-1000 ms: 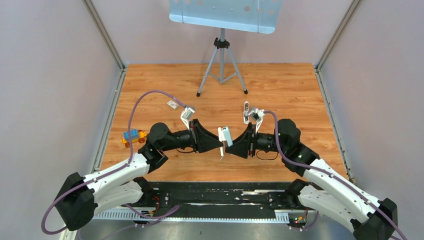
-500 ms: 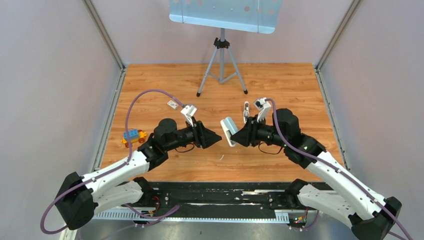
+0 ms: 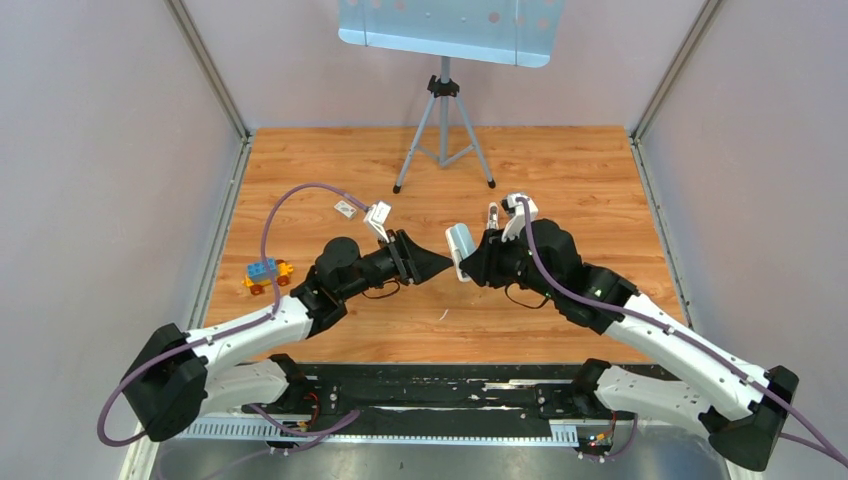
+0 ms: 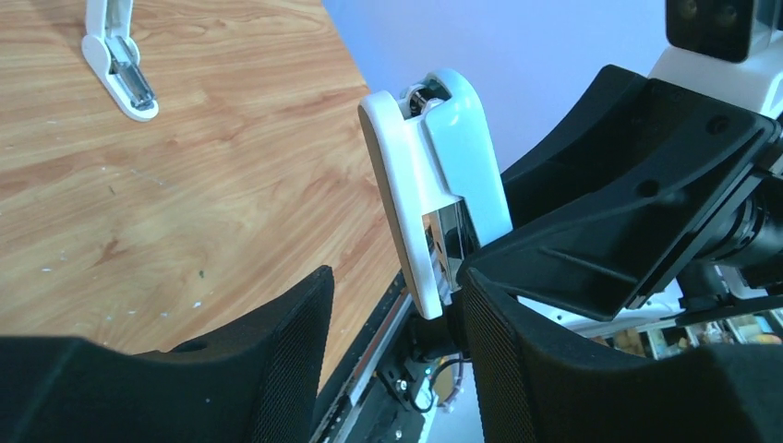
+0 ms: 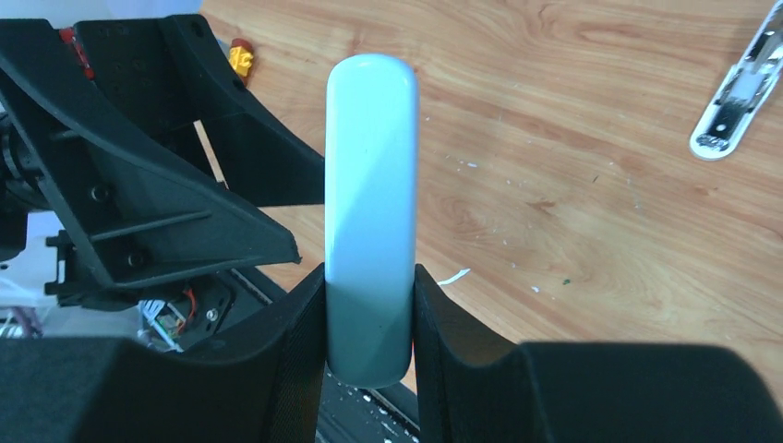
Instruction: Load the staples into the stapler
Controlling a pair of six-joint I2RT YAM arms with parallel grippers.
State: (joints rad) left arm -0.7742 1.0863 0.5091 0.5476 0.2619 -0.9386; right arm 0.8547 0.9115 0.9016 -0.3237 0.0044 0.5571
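My right gripper (image 3: 472, 262) is shut on the light grey-blue stapler (image 3: 460, 243) and holds it upright above the table; in the right wrist view the fingers clamp the stapler's (image 5: 371, 203) lower end. In the left wrist view the stapler (image 4: 434, 175) shows its white base and blue top slightly parted, with metal between them. My left gripper (image 3: 440, 264) is open and empty, its tips close beside the stapler's lower end (image 4: 397, 295). I see no clear grey block of staples. Only a thin pale sliver (image 3: 441, 315) lies on the wood, and I cannot tell what it is.
A slim white piece with a metal insert (image 3: 492, 222) lies just behind the right gripper. A small white carton (image 3: 346, 208) lies at the back left. A blue and yellow toy (image 3: 265, 271) sits at the left edge. A tripod (image 3: 443, 130) stands at the back.
Both grippers met at the stapler; the left one let go and drew back. The right gripper carried the stapler up and away from the arms' bases, and the left tips then moved toward it again.
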